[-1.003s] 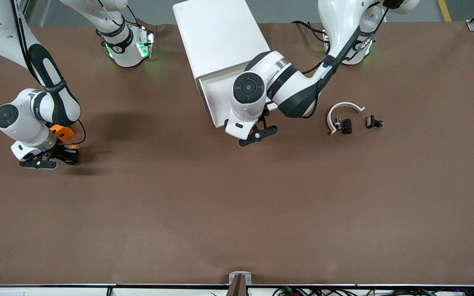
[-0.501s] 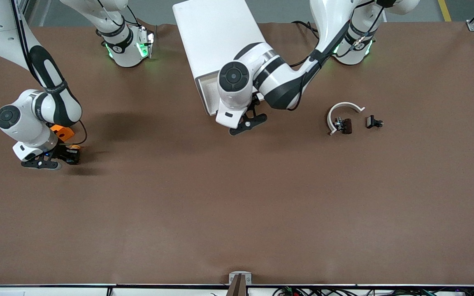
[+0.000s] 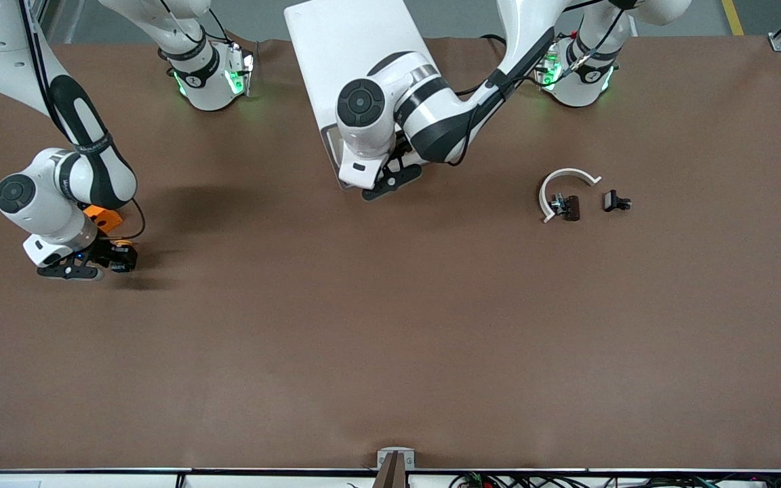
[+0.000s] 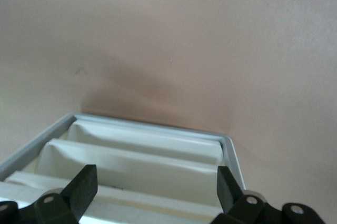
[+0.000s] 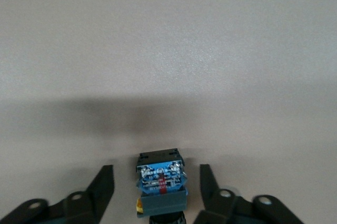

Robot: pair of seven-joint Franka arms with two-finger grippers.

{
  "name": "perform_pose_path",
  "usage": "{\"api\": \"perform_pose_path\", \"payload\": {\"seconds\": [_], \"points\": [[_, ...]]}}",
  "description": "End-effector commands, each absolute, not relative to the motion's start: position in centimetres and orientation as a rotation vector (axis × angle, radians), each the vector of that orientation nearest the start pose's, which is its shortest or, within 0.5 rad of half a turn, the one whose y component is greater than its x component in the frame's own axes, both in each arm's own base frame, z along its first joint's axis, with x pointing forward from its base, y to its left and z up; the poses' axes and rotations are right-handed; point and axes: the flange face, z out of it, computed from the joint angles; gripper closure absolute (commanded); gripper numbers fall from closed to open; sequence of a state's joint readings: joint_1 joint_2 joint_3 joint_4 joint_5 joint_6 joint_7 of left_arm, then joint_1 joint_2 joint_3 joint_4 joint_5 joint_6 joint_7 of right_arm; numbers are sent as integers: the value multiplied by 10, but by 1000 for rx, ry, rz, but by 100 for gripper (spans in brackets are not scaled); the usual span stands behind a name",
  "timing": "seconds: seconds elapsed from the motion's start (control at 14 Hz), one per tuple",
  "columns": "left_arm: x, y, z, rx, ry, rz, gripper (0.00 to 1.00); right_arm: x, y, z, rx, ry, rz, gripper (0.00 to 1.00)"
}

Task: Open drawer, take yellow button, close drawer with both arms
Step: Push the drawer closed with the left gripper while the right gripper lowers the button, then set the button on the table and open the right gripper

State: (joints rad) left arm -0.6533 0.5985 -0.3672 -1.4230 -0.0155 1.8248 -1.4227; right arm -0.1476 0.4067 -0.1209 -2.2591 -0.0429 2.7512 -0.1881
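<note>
Button [image 5: 160, 190] sits between the right hand's [image 5: 157, 190] parted fingers; left hand [image 4: 152, 190] spread over the drawer [image 4: 131, 155].

The left arm [image 3: 390, 115] hides the drawer [image 3: 337, 159] front, perhaps nearly closed

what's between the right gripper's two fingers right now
The button lies on the table between the right gripper's fingers, with a gap on each side. The right wrist view shows it.

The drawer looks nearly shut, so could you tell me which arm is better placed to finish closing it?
Left, probably: the left gripper is open at the drawer front, while the right gripper stands around the button.
</note>
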Motion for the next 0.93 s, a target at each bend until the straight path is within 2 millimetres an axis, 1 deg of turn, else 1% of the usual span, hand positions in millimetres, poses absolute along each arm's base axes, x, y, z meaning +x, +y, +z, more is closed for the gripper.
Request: {"api": "perform_pose_path", "payload": {"seconds": [0.0, 0.14, 0.43, 0.5, 0.64, 0.72, 0.79, 0.86], "points": [[386, -574, 358, -2963, -721, 477, 0, 532, -140, 200, -3221, -19, -115, 0], [382, -577, 360, -2960, -747, 534, 0, 532, -133, 221, -3210, -46, -79, 0], [381, -579, 363, -2948, -805, 678, 0, 526, -119, 284, -3182, -68, 44, 0], [380, -579, 363, -2944, -819, 704, 0, 526, -110, 303, -3176, -79, 69, 0], [378, -581, 362, -2936, -831, 742, 0, 529, -95, 352, -3134, -73, 163, 0], [378, -582, 360, -2928, -843, 767, 0, 535, -90, 382, -3096, -57, 218, 0], [376, -584, 361, -2918, -863, 806, 0, 542, -86, 411, -3060, -51, 276, 0], [373, -586, 359, -2908, -875, 835, 0, 547, -85, 433, -3050, -55, 295, 0]]}}
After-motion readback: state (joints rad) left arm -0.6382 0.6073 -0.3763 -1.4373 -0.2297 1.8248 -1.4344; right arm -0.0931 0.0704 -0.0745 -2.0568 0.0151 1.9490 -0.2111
